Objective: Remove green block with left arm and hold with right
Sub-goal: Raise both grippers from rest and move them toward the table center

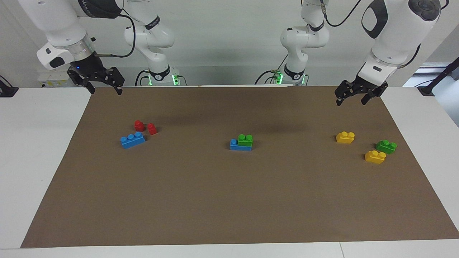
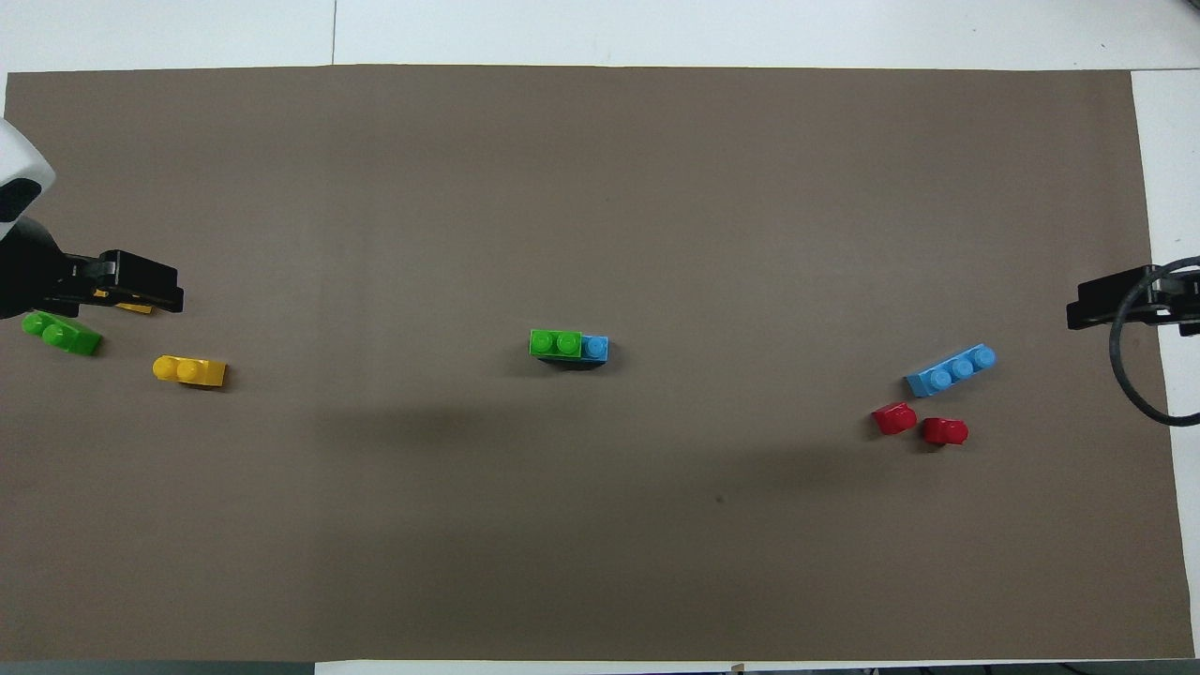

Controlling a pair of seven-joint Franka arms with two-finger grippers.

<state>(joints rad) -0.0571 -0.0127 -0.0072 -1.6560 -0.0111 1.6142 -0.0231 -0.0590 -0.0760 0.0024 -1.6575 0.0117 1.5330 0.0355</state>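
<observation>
A green block (image 1: pixel 245 139) sits pressed on top of a blue brick (image 1: pixel 236 146) in the middle of the brown mat; the pair also shows in the overhead view (image 2: pixel 555 342). A second green block (image 1: pixel 386 146) lies loose at the left arm's end of the table. My left gripper (image 1: pixel 353 96) hangs open and empty above the mat at that end, apart from every brick. My right gripper (image 1: pixel 104 87), with the silver wrist ring, hangs open and empty over the mat's edge at the right arm's end.
Two yellow bricks (image 1: pixel 345 137) (image 1: pixel 375 157) lie beside the loose green block. A longer blue brick (image 1: pixel 132 139) and two small red bricks (image 1: pixel 139 125) (image 1: pixel 152 128) lie at the right arm's end. The brown mat (image 1: pixel 229 200) covers most of the table.
</observation>
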